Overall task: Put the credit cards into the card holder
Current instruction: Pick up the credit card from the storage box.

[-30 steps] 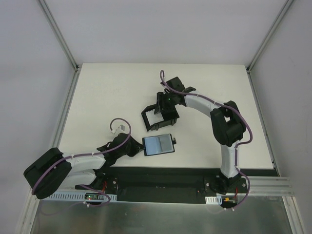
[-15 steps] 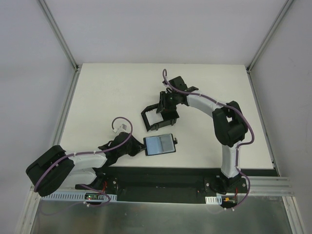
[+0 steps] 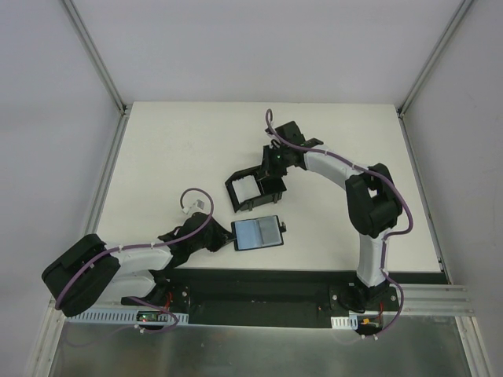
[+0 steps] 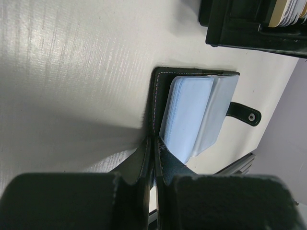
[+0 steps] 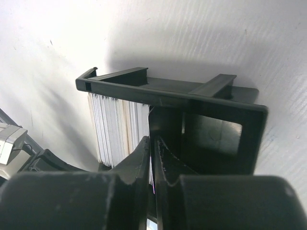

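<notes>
Backing my right hand point(image 5: 151, 140) along the box point(image 5: 201, 103), pinched shut beside the credit cards point(image 5: 115, 127) inside | left hand point(image 4: 152, 140) clamps open card holder point(image 4: 192, 115) on surface point(image 3: 173, 157) | next: I lift one card across.

No lettering, brand, number or sign can be read anywhere, neither on the card holder point(image 4: 192, 110) nor on the credit cards point(image 5: 112, 129) standing in the black box point(image 5: 168, 98) beside it.
</notes>
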Robot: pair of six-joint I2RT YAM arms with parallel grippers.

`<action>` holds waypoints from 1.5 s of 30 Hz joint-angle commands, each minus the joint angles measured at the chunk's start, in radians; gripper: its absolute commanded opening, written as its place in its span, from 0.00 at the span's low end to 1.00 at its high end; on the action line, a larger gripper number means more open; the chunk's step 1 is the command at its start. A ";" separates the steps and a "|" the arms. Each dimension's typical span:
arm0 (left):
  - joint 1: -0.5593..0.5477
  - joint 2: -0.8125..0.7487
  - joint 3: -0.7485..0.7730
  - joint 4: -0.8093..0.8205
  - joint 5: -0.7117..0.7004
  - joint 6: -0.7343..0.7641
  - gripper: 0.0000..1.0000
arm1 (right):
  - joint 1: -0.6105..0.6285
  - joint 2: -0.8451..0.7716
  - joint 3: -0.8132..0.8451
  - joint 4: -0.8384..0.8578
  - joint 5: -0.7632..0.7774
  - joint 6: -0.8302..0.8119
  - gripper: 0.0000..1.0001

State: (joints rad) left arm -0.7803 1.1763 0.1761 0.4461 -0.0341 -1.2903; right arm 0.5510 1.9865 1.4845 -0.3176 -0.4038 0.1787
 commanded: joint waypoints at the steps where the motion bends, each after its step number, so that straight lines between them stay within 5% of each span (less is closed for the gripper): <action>1: 0.012 0.016 -0.004 -0.075 0.008 0.036 0.00 | 0.001 -0.075 -0.003 0.003 0.034 -0.005 0.05; 27: 0.012 0.022 0.005 -0.086 0.028 0.057 0.00 | 0.096 0.014 0.059 -0.152 0.293 -0.127 0.05; 45: 0.012 0.052 0.019 -0.086 0.033 0.060 0.00 | 0.102 0.009 0.043 -0.127 0.201 -0.137 0.14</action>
State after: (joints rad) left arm -0.7769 1.2007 0.1940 0.4450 -0.0036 -1.2659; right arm 0.6449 1.9953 1.5112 -0.4393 -0.1734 0.0578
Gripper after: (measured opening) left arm 0.008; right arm 0.136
